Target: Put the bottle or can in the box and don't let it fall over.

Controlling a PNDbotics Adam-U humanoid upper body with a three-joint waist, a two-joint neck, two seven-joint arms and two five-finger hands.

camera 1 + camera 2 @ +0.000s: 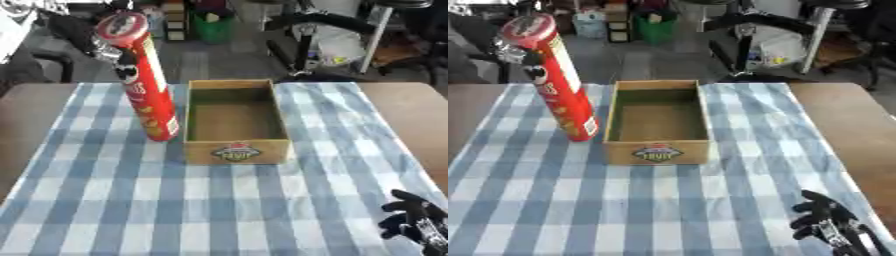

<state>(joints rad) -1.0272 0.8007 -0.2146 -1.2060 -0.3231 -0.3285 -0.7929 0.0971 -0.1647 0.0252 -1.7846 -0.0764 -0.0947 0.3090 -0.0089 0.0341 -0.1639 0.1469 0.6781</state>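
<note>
A tall red chip can (144,85) with a red lid leans with its top toward the far left, just left of the box. Its base is low beside the box's left wall; I cannot tell whether it touches the cloth. My left hand (125,67) comes in from the upper left, its dark fingers curled round the can's upper part. The open wooden box (234,151) stands at the table's middle with a logo on its front wall and nothing inside. My right hand (824,220) rests open at the lower right corner, fingers pointing left.
A blue and white checked cloth (219,200) covers the brown table (407,115), whose bare wood shows at both sides. Beyond the far edge are a green bin (213,25), a black chair frame (306,30) and other clutter.
</note>
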